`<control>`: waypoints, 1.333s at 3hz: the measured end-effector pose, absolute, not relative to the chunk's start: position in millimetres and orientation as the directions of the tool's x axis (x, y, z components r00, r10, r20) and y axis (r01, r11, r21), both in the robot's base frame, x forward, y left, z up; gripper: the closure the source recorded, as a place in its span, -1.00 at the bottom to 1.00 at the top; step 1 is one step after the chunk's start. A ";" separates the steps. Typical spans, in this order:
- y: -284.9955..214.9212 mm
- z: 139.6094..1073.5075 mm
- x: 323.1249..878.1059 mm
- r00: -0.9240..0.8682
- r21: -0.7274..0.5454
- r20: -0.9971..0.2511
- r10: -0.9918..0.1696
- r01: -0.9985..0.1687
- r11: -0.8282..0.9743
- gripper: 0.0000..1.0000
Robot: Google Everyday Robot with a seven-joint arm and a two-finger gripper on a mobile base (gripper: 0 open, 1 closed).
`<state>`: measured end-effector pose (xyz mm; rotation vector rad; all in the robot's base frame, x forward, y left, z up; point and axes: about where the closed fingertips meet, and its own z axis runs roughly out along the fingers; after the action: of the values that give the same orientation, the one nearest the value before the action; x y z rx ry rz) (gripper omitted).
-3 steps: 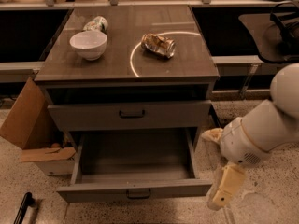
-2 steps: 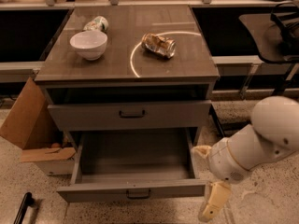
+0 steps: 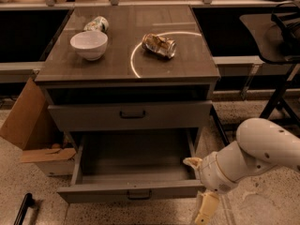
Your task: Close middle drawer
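Note:
The middle drawer (image 3: 131,190) is pulled far out of the grey cabinet (image 3: 126,67). Its low front panel carries a small dark bar handle (image 3: 139,194), and its inside looks empty. Above it the taller-fronted top drawer (image 3: 131,115) is shut. The lowest drawer is hidden under the open one. My gripper (image 3: 199,186) is at the open drawer's right front corner, on a white arm (image 3: 267,149) coming in from the right. Its two cream fingers are spread apart: one fingertip (image 3: 192,162) is by the drawer's right side wall, the other (image 3: 206,210) hangs below the front panel. It holds nothing.
On the cabinet top stand a white bowl (image 3: 89,44), a tipped can (image 3: 96,24) behind it and a crushed can (image 3: 160,45). A cardboard box (image 3: 28,125) leans at the cabinet's left. A dark chair frame (image 3: 281,93) stands at the right. A black bar (image 3: 23,209) lies on the floor.
My arm and gripper have moved left and down, up to the open drawer's right front corner. The drawer is as far out as before.

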<state>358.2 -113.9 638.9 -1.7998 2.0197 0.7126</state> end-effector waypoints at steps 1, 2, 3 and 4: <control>-117.1 613.7 353.5 -0.064 0.110 -0.540 -0.839 -0.994 0.005 -1.00; -128.8 572.1 345.7 -0.029 0.110 -0.528 -0.849 -0.993 -0.034 -0.62; -141.3 537.5 343.1 -0.027 0.118 -0.512 -0.858 -0.992 -0.040 -0.18; -157.3 500.7 347.1 -0.072 0.140 -0.507 -0.859 -0.990 0.001 0.31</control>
<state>347.1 -157.3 500.7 -1.9261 2.0036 0.6798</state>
